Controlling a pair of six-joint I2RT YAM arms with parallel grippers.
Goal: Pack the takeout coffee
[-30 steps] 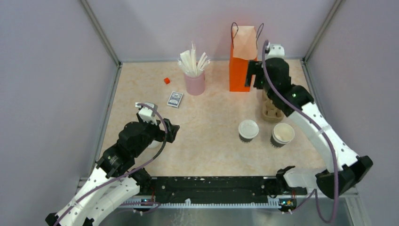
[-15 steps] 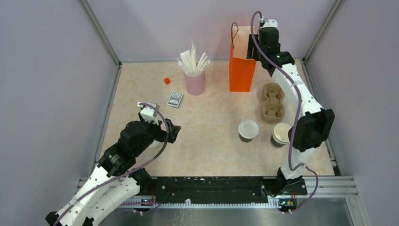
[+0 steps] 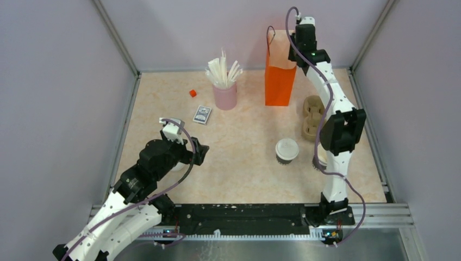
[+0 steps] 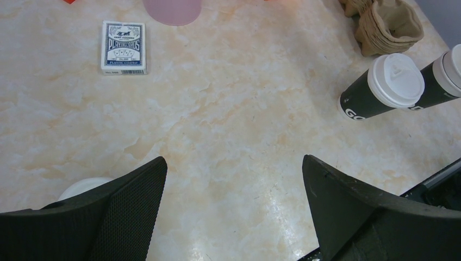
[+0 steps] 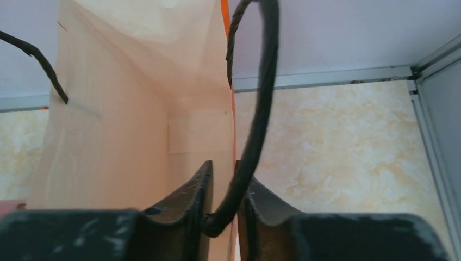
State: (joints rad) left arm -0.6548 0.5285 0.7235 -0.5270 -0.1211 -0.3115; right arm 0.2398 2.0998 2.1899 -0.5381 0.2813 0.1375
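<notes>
An orange paper bag [image 3: 280, 81] with black cord handles is stood upright at the back of the marbled beige table [image 3: 244, 179]. A pink cup [image 3: 224, 98] filled with white straws [image 3: 222, 69] is set to its left, with a small red cube [image 3: 192, 93] and a pack of playing cards [image 4: 124, 47] nearby. A brown moulded cup carrier [image 3: 311, 126] is laid in front of the bag, to its right. A dark paper cup with a pale rim [image 4: 443, 81] is seen near the carrier, partly hidden. A white lid [image 4: 81, 187] is laid flat on the table.

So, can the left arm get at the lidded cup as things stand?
Probably yes. The left hand is open, and only bare table lies between it and the lidded cup. The right arm's elbow hangs beyond the cup, not in that path.
</notes>
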